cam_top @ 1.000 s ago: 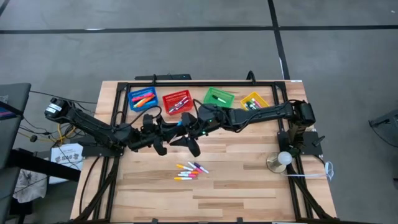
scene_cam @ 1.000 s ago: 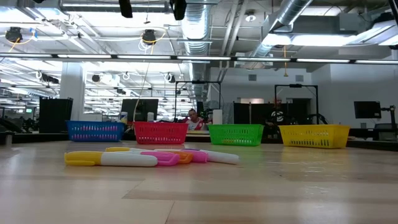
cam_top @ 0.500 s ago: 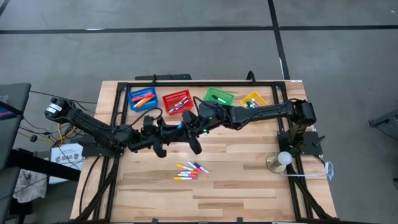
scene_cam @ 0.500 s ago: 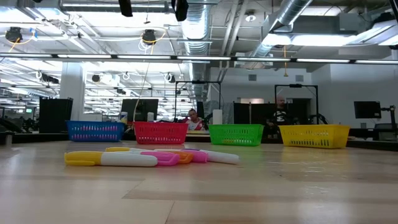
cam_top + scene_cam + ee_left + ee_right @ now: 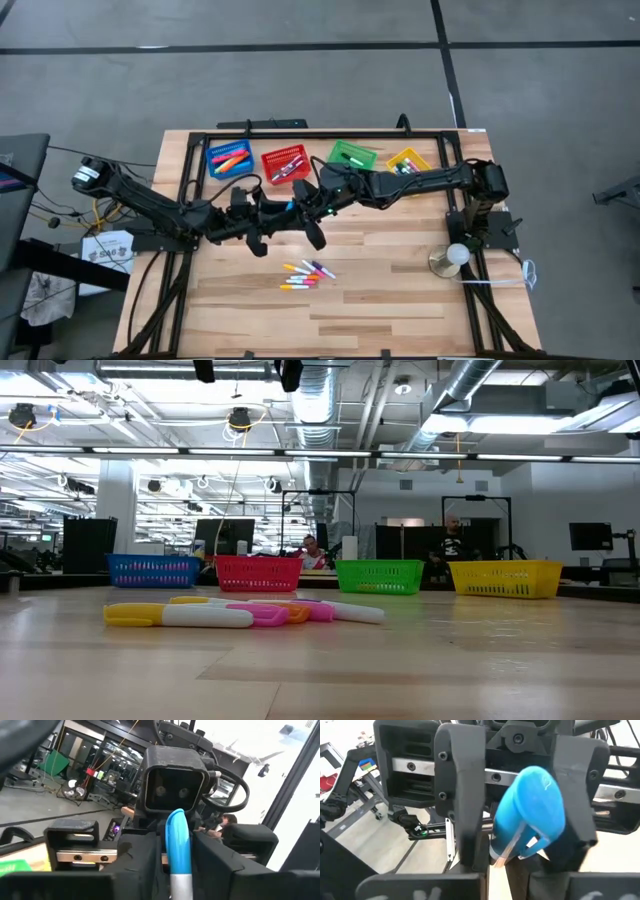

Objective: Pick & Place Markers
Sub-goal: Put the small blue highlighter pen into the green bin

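Note:
My two grippers meet above the table's middle, a little toward its far side. My right gripper is shut on a white marker with a blue cap, which also shows in the left wrist view. My left gripper faces it, open, with its fingers on either side of the cap; I cannot tell whether they touch it. Several more markers lie flat in a loose pile on the table nearer the front, and they also show in the low view. My right gripper pinches the marker between its two fingers, on the white body just below the blue cap. The fingers lie across the marker. The marker is lifted clear of the table, and its cap end sticks out toward the wrist camera.
Four small mesh baskets stand in a row at the far edge: blue, red, green, yellow, each with markers inside. A white round thing on a stand sits at the right edge. People show in the room behind.
My right gripper has closed on the marker, almost without moving from its place. The pile of markers on the table has stayed where it was.

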